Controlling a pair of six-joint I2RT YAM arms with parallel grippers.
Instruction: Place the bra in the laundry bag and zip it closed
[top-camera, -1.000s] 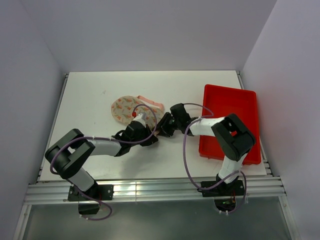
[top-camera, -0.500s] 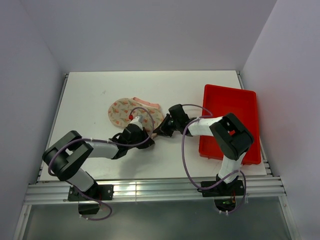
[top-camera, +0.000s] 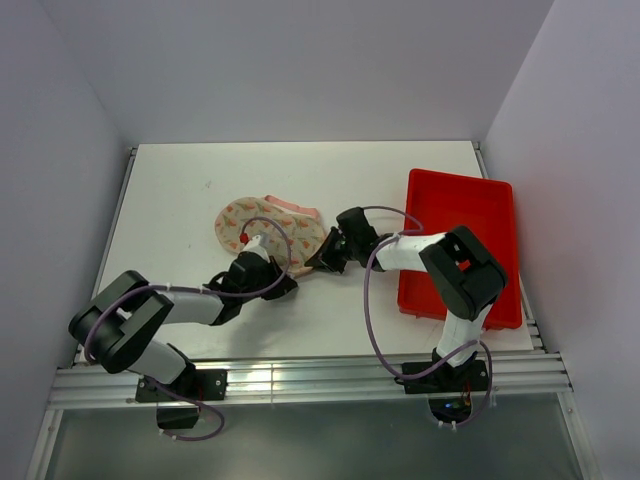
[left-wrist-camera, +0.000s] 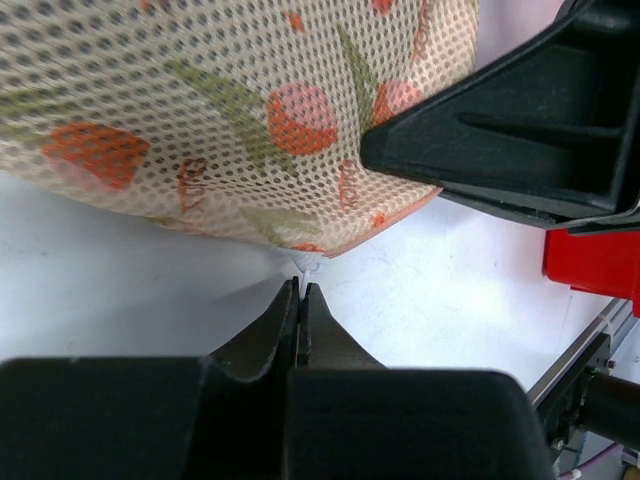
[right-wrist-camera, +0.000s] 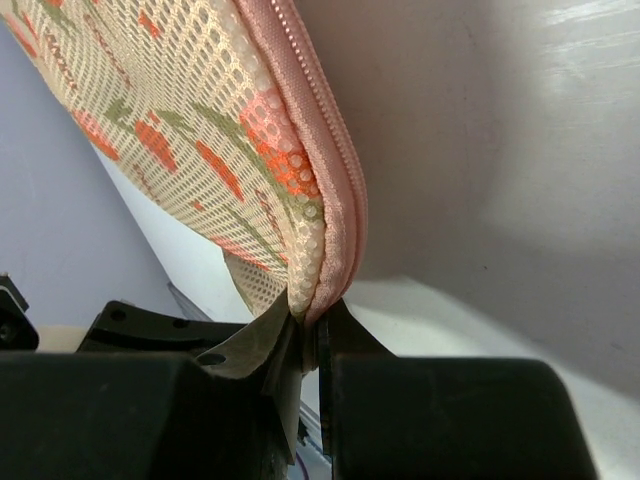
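While the right gripper pinches the rim of the laundry bag mid-table, the left gripper is closed at its near edge; bra unseen, probably inside; zipping step; next, pull along the rim.

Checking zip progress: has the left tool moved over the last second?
Yes. The left tool has slid left and slightly nearer, away from the red tray.

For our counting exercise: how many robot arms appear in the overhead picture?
2. The left arm reaches from its near-left base to the near edge of the laundry bag; the right arm, beside the red tray, reaches the bag's right edge. None appears hidden.
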